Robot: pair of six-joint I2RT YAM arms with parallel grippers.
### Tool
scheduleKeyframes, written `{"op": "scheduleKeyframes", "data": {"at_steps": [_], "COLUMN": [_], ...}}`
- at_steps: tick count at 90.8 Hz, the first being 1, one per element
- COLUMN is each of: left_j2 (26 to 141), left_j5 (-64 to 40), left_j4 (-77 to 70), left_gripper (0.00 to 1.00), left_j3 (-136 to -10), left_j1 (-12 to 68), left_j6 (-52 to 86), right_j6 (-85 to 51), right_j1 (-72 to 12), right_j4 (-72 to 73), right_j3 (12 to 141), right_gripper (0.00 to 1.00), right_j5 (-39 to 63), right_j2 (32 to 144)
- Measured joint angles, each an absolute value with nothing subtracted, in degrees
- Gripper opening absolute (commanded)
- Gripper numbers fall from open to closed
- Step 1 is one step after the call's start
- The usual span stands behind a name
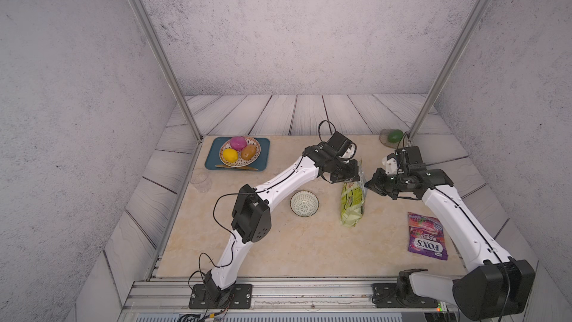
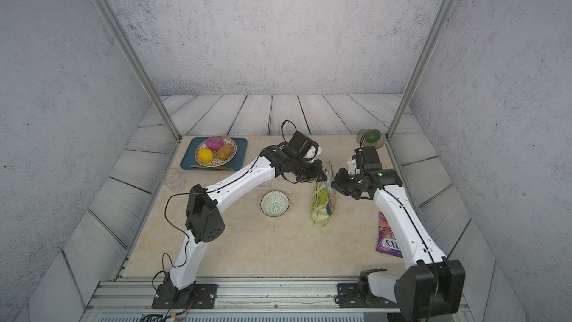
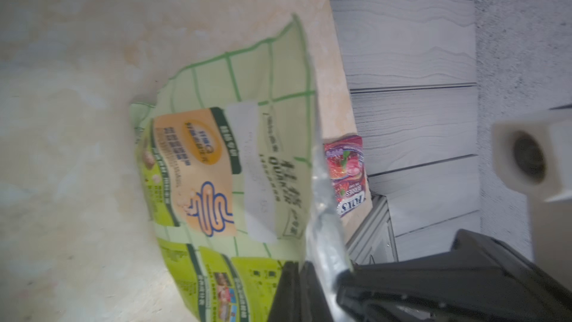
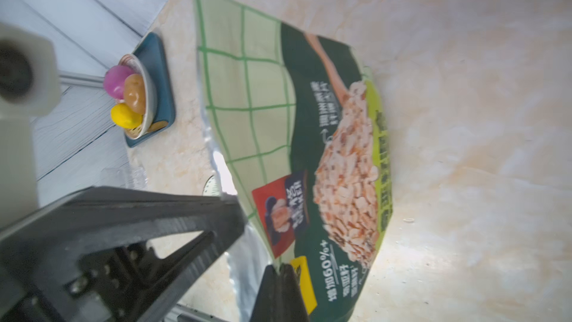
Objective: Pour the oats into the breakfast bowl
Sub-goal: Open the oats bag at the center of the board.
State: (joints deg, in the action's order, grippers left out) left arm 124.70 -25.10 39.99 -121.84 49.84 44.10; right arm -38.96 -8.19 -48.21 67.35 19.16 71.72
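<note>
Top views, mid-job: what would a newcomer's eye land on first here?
The tall lime-green oats pouch stands upright mid-table, pinched at its top edge by both the left gripper and the right gripper, which meet over it. Next comes the empty breakfast bowl, beside the pouch on the left arm's side. The bright fruit plate sits on a teal tray at the far corner.

- The tall lime-green stand-up pouch (image 4: pixel 269 94) carries a white "60%" beside Chinese characters on its dark green panel.
- The flat purple candy bag (image 1: pixel 428 236), lying near that pouch, reads "FOX'S" and "BERRIES" in white.
</note>
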Motion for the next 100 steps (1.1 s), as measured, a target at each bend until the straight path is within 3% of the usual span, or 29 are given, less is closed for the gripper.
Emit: {"op": "scheduleKeyframes", "data": {"at_steps": [30,57,78,88,100], "left_j2": [119.6,119.5,119.5,119.5,119.5], "left_j5": [-20.4,-20.2,-17.8,-17.9,-18.2], "left_j4": [41.0,48.4,51.1,51.1,51.0], "left_gripper": [0.00,0.00,0.00,0.00,0.00], "left_j3": [-115.2,-123.4,-124.3,-124.3,-124.3], "left_j1": [47.3,46.5,45.4,45.0,45.0], "left_j6": [48.1,48.7,48.5,48.5,48.5], "right_j6": [-40.7,-33.5,-29.3,-28.5,-28.6], "right_j1": [-7.9,-7.7,-7.6,-7.6,-7.6], "right_j4": [-50.6,-52.4,-52.1,-52.2,-51.3], "right_j3": [68.4,80.9,82.6,82.8,81.4], "right_gripper": [0.00,0.00,0.00,0.26,0.48], "right_j5": [9.8,6.6,4.6,8.1,14.2], "right_j2": [71.8,73.7,75.7,76.8,77.0]}}
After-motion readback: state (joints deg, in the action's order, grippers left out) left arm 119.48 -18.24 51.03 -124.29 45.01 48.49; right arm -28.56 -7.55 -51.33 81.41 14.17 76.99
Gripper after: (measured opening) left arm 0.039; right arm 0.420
